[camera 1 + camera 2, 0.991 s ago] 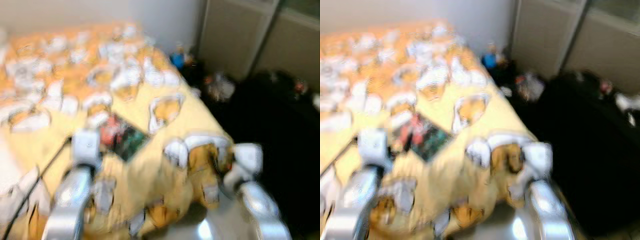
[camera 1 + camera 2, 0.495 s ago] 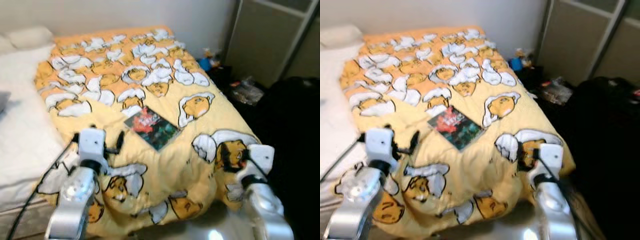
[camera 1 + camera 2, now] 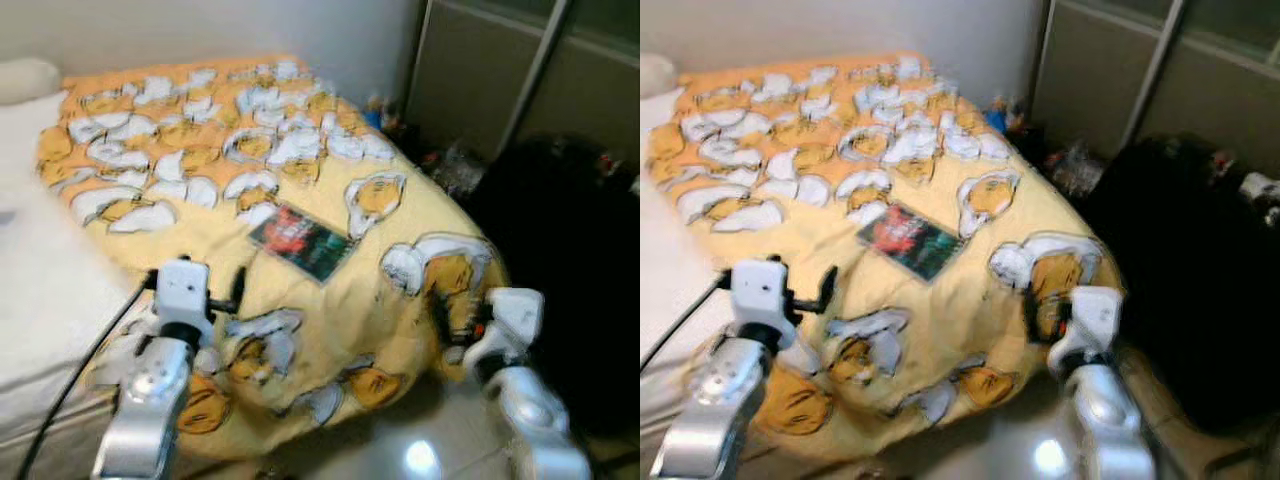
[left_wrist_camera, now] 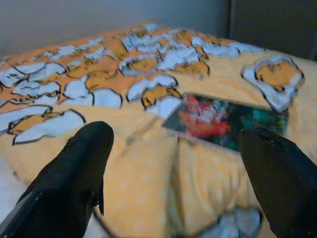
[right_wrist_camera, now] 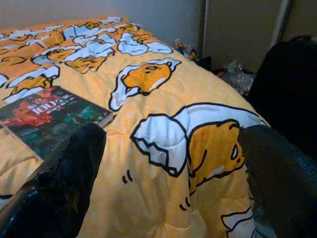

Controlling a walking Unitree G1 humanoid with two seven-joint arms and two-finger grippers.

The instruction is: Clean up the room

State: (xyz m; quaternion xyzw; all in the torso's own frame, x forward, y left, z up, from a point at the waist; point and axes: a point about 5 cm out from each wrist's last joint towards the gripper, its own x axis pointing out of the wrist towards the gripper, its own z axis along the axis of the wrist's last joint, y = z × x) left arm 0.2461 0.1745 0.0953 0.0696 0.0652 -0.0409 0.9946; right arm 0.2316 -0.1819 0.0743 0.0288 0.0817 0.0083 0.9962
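Now you are facing the dark, glossy flat book on the yellow egg-print quilt; both hands, left hand and right hand, are spread empty, so approach the book's near edge squarely.

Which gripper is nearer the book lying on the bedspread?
Left, narrowly. The left gripper hovers just short of the book, to its left; the right gripper hangs farther off at the bed's corner.

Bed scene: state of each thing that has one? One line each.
Book: closed, flat on the blanket, not held.
Blanket: spread over the bed, rumpled at the near edge.
Left gripper: jaws open, empty, over the blanket short of the book.
Right gripper: jaws open, empty, near the blanket's corner.
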